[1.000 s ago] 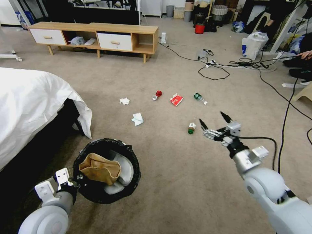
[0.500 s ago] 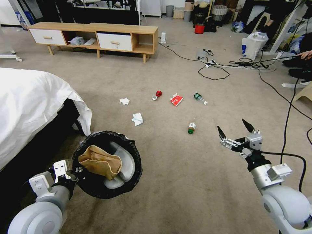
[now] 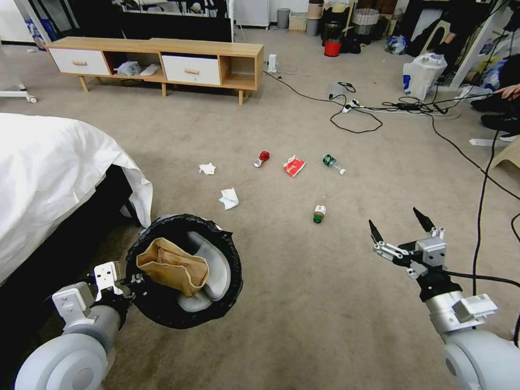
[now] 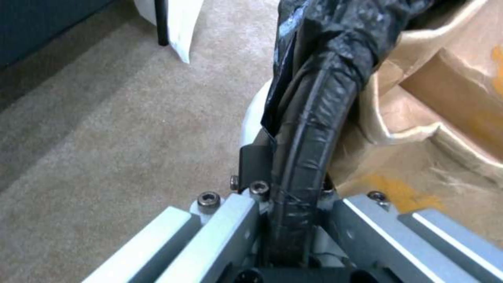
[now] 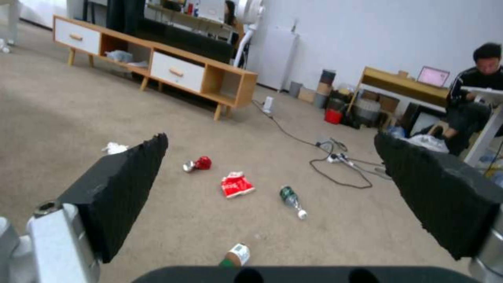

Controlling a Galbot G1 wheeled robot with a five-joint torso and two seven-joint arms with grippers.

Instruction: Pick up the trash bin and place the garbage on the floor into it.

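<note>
A wheeled robot holds the bin [image 3: 184, 271] off the carpet [image 3: 303, 325] at its lower left, beside the bed [image 3: 49, 173], the left gripper [image 4: 285, 204] clamped on the bag-wrapped rim. The bin tilts toward the camera, its black liner [image 4: 320, 102] crinkled over the edge. A crumpled brown paper bag [image 3: 173, 266] lies inside against some white-grey trash.

The right gripper [image 3: 401, 228] hangs above the carpet at the lower right, its black fingers [image 5: 123, 184] spread wide and holding nothing. The rest of the litter lies ahead of it and to its left, all apart from the fingers. Nearest is a small bottle [image 3: 319, 213] with a white label, close to the gripper on its left side and a little farther out. Beyond that sit a second bottle [image 3: 333, 162], a red-white wrapper [image 3: 293, 166] and a crushed red can [image 3: 261, 158], in a loose row across the middle of the floor. Two white tissues [image 3: 229, 198] lie farther left, between the row and the bin; the one closer to the bin rests just beyond its far rim.

A low wooden cabinet [image 3: 157, 59] stands along the far side, and black cables [image 3: 352, 108] trail over the carpet at right
</note>
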